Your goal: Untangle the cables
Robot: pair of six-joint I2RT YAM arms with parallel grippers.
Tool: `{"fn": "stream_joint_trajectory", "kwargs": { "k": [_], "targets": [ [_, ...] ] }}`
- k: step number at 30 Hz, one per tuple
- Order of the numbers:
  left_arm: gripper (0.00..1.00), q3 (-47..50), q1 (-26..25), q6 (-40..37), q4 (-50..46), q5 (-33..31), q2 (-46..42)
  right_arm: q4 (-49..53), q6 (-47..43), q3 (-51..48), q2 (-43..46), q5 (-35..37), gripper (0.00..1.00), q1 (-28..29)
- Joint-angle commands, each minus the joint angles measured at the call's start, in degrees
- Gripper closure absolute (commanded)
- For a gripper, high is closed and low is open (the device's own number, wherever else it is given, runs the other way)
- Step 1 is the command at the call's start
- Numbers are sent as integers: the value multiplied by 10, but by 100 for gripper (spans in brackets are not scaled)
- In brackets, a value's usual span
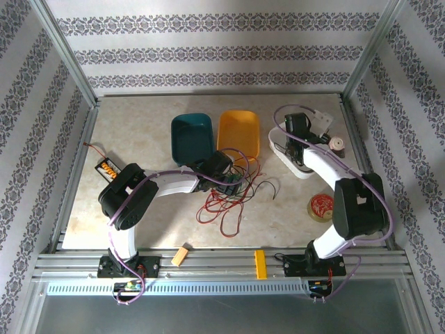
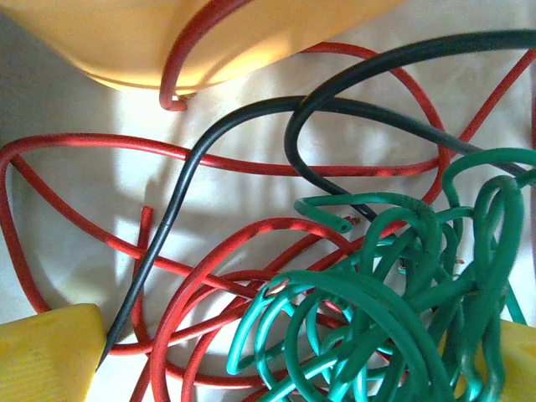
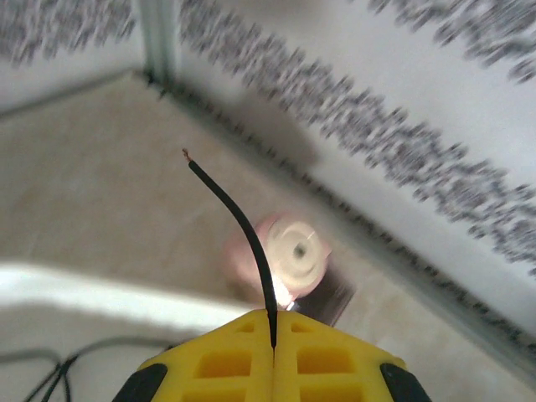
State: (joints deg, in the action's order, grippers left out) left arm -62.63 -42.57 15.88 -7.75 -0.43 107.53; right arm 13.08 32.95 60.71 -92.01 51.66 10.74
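Along the left edge of the worktop [image 1: 139,223], a battery box [image 1: 109,169] is lying well apart from the work. Toward the middle, the left gripper [image 2: 276,368] is hovering released, its fingers [image 2: 50,356] spreading either side of the cables [image 1: 226,205], probably to straddle the green knot [image 2: 394,310] where red and black strands are crossing. The tangle is sitting just in front of the teal tray [image 1: 192,138] and orange tray [image 1: 238,132], so room behind is tight while the near worktop is lying open. Further right, the right gripper [image 3: 273,331] is clenching a black wire [image 3: 234,218] near its end, likely to draw it clear. A pink spool [image 3: 289,255] is standing close to the wall beyond, limiting travel there.
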Motion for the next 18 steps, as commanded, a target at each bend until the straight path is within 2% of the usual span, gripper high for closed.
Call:
{"fn": "stream_joint_trajectory", "kwargs": {
  "k": [1,10,15,18],
  "targets": [
    [1,9,13,-5,-84,-14,23,51,31,10,-14,-113,100,0],
    [1,15,12,-2,-82,-19,17,65,91,-7,-57,-274,100,-51],
    [1,11,10,-2,-83,-19,19,76,156,-21,-43,-285,100,-87],
    [1,10,7,-2,-84,-23,20,94,193,-28,-19,-245,100,-92]
  ]
}}
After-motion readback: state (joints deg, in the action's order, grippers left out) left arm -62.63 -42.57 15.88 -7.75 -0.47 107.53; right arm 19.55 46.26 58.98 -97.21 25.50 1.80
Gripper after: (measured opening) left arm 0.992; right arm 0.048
